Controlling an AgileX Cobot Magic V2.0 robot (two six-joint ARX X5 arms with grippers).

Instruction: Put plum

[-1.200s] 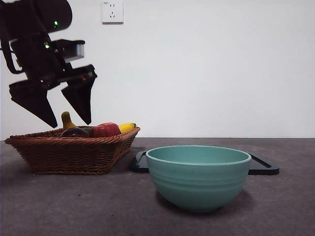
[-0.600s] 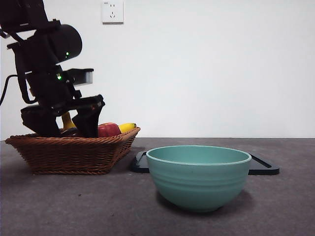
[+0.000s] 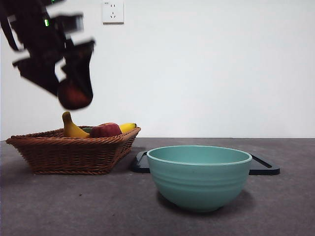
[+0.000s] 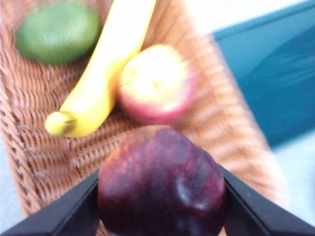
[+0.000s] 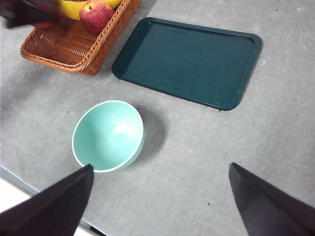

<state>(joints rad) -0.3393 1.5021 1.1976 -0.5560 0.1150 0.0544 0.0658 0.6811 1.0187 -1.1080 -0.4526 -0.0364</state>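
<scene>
I count 1 plum (image 4: 161, 183), 1 banana (image 4: 98, 81), 1 red apple (image 4: 153, 83) and 1 green fruit (image 4: 58, 31), plus 1 wicker basket (image 3: 69, 153), 1 teal bowl (image 3: 199, 176) and 1 dark tray (image 5: 189, 60). My left gripper (image 3: 69, 91) pinches the plum between its 2 jaws, in the air above the basket's rim. Toward 3 o'clock of the basket the tray and bowl stand apart. My right gripper (image 5: 160, 189) hangs spread wide, high over the table.

Plain lab-like test bench: bare white wall (image 3: 206, 69) with one socket (image 3: 112, 11), grey tabletop (image 5: 197, 147).
</scene>
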